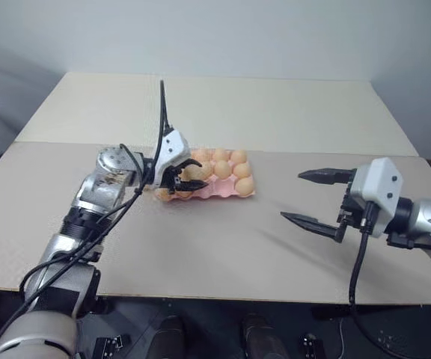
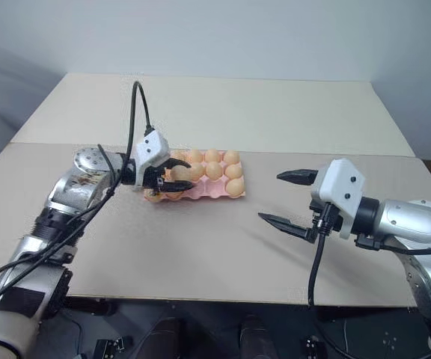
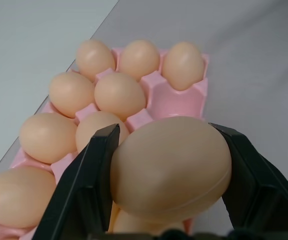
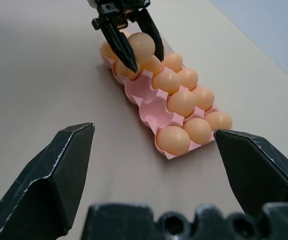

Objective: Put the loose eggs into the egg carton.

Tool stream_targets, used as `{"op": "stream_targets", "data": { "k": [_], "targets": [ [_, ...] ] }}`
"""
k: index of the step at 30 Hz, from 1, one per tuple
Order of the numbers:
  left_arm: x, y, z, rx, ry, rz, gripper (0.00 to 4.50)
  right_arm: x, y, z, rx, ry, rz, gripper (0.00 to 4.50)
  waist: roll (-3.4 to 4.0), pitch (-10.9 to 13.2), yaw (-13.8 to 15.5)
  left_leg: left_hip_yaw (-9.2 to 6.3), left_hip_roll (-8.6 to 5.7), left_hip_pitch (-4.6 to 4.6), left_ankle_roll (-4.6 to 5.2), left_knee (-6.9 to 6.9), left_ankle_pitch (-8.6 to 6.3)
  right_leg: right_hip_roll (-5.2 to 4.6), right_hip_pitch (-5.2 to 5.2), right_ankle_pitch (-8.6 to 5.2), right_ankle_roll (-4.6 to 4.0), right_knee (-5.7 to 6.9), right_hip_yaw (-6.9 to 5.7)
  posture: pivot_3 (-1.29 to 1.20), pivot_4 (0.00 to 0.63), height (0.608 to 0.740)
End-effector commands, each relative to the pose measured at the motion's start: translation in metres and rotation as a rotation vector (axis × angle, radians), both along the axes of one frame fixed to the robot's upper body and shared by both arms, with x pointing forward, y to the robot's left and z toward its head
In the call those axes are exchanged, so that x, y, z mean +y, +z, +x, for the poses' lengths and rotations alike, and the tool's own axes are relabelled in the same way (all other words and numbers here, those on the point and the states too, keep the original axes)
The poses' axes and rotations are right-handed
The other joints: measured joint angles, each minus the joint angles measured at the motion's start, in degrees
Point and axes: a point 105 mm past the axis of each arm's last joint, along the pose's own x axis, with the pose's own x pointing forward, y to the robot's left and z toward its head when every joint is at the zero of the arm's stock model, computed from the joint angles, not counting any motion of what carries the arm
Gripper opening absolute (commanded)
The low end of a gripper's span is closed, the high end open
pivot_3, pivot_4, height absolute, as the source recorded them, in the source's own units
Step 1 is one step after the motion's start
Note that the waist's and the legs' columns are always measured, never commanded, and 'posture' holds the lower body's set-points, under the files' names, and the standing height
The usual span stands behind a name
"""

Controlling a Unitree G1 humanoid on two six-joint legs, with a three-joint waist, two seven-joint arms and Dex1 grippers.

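Pink moulded egg carton (image 1: 217, 188), lidless, lying flat on the pale counter (image 1: 223, 247) near its middle seam, most cups filled with pale orange-tan eggs (image 3: 119, 94). Two cups in the row nearest the robot stand empty; one egg (image 4: 173, 139) sits at that row's right end.

Left claw (image 1: 176, 174): clenched on one loose egg (image 3: 171, 167), held between both black fingers over the carton's left end. Seated eggs lie close beneath and just beyond the held egg.

Right claw (image 1: 314, 197): released, fingers spread wide, nothing between them, hovering over bare counter well apart from the carton, to its right.

Black cable (image 1: 161, 112) rises from the left wrist above the carton's left end.
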Motion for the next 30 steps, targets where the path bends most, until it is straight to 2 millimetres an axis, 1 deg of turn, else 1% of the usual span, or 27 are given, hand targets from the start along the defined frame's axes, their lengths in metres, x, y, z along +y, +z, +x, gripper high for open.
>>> {"op": "stream_targets", "data": {
  "k": [1, 2, 4, 5, 8, 9, 11, 14, 17, 19, 21, 22, 23, 26, 28, 30],
  "targets": [
    [-0.01, 0.008, 0.005, -0.047, -0.025, 0.009, 2.63, 0.0, 0.013, -0.007, -0.056, -0.008, 0.002, 4.5, 0.0, 0.0, 0.0, 0.0, 0.0, -0.01, 0.0, 0.01, 0.0, 0.0, 0.0, 0.0, 0.0, 0.0, 0.0, 0.0, 0.15, 0.74],
    [-0.012, 0.007, 0.005, -0.042, -0.031, 0.007, 2.63, 0.0, 0.013, -0.007, -0.056, -0.01, 0.004, 4.5, 0.0, 0.0, 0.0, 0.0, 0.0, 0.0, 0.0, 0.01, 0.0, 0.0, 0.0, 0.0, 0.0, 0.0, 0.0, 0.0, 0.15, 0.74],
    [-0.016, 0.007, 0.002, -0.037, -0.063, 0.001, 3.23, 0.0, 0.013, -0.008, -0.056, -0.013, 0.006, 4.5, 0.0, 0.0, -0.1, 0.0, 0.0, 0.0, 0.0, 0.01, 0.0, 0.0, 0.0, 0.0, 0.0, 0.01, 0.0, 0.0, 0.15, 0.74],
    [-0.017, 0.008, 0.002, -0.034, -0.063, -0.008, 3.37, 0.0, 0.013, -0.008, -0.056, -0.015, 0.006, 4.5, 0.0, 0.0, -0.2, -0.01, 0.0, -0.01, 0.0, 0.01, 0.0, 0.0, -0.01, 0.0, 0.0, 0.01, 0.0, 0.0, 0.15, 0.74],
    [-0.017, 0.01, 0.002, -0.034, -0.056, -0.014, 4.35, 0.0, 0.013, -0.007, -0.054, -0.017, 0.006, 4.5, 0.0, 0.0, -0.2, -0.01, 0.0, 0.0, 0.0, 0.01, 0.0, 0.0, 0.0, 0.0, 0.0, 0.01, 0.0, 0.0, 0.15, 0.74],
    [-0.015, 0.012, 0.002, -0.039, -0.051, -0.013, 4.46, 0.0, 0.013, -0.007, -0.053, -0.016, 0.008, 4.5, 0.0, 0.0, -0.2, -0.01, 0.0, 0.0, 0.0, 0.01, 0.0, 0.0, 0.0, 0.0, 0.0, 0.01, 0.0, 0.0, 0.15, 0.74],
    [-0.012, 0.015, 0.002, -0.047, -0.044, -0.016, 4.46, 0.0, 0.013, -0.008, -0.052, -0.014, 0.009, 4.5, 0.0, 0.0, -0.2, -0.01, 0.0, 0.0, 0.0, 0.01, 0.0, 0.0, 0.0, 0.0, 0.0, 0.01, 0.0, 0.0, 0.15, 0.74],
    [0.003, 0.031, 0.002, -0.076, 0.005, -0.061, 4.46, 0.0, 0.013, -0.007, -0.05, -0.011, 0.01, 4.5, -0.01, 0.0, -0.4, -0.02, 0.0, -0.01, 0.0, 0.01, 0.0, 0.0, -0.01, 0.0, 0.0, 0.02, 0.0, 0.0, 0.15, 0.74],
    [0.024, 0.05, -0.008, -0.09, 0.045, -0.114, 4.46, 0.002, 0.013, -0.006, -0.044, 0.005, 0.01, 4.5, 0.0, 0.0, -0.9, -0.04, 0.0, -0.01, 0.0, 0.0, 0.0, 0.0, -0.03, 0.0, 0.0, 0.04, 0.0, 0.0, 0.15, 0.74],
    [0.041, 0.057, -0.017, -0.102, 0.085, -0.138, 4.46, 0.003, 0.012, -0.004, -0.041, 0.012, 0.009, 4.5, 0.01, 0.0, -1.2, -0.05, 0.01, 0.02, 0.0, -0.01, 0.0, 0.01, -0.01, 0.0, 0.0, 0.05, 0.0, 0.0, 0.15, 0.74],
    [0.065, 0.056, -0.032, -0.111, 0.134, -0.136, 4.46, 0.003, 0.011, -0.002, -0.038, 0.019, 0.009, 4.5, 0.03, 0.0, -1.3, -0.04, 0.02, 0.06, 0.01, -0.03, 0.0, 0.01, 0.0, -0.01, 0.0, 0.06, 0.01, 0.0, 0.15, 0.74],
    [0.084, 0.054, -0.045, -0.115, 0.166, -0.14, 4.46, 0.004, 0.011, -0.001, -0.036, 0.026, 0.01, 4.5, 0.05, 0.0, -1.7, -0.04, 0.03, 0.08, 0.01, -0.04, 0.0, 0.01, 0.0, -0.01, 0.0, 0.06, 0.02, 0.0, 0.15, 0.74],
    [0.095, 0.053, -0.055, -0.118, 0.186, -0.139, 4.46, 0.004, 0.011, 0.0, -0.034, 0.031, 0.011, 4.5, 0.05, 0.0, -2.0, -0.02, 0.06, 0.11, 0.01, -0.08, 0.0, 0.02, -0.01, -0.01, 0.0, 0.06, 0.05, 0.0, 0.15, 0.74],
    [0.125, 0.049, -0.078, -0.137, 0.262, -0.148, 4.46, 0.005, 0.011, 0.002, -0.029, 0.045, 0.009, 4.5, 0.06, 0.0, -1.9, -0.04, 0.09, 0.07, 0.0, -0.13, 0.0, 0.03, -0.05, -0.01, 0.0, 0.06, 0.01, 0.0, 0.15, 0.74],
    [0.147, 0.045, -0.099, -0.153, 0.307, -0.143, 4.46, 0.006, 0.011, 0.004, -0.025, 0.06, 0.006, 4.5, 0.05, 0.0, -1.7, -0.03, 0.09, 0.05, 0.0, -0.08, 0.0, 0.0, -0.02, -0.01, 0.0, 0.06, -0.01, 0.0, 0.15, 0.74],
    [0.156, 0.044, -0.113, -0.151, 0.318, -0.149, 4.46, 0.007, 0.012, 0.005, -0.024, 0.068, 0.004, 4.5, 0.05, 0.0, -1.2, -0.01, 0.09, 0.09, 0.0, -0.08, 0.0, -0.02, 0.01, -0.01, 0.0, 0.03, -0.01, 0.0, 0.15, 0.74]
  ]
}}
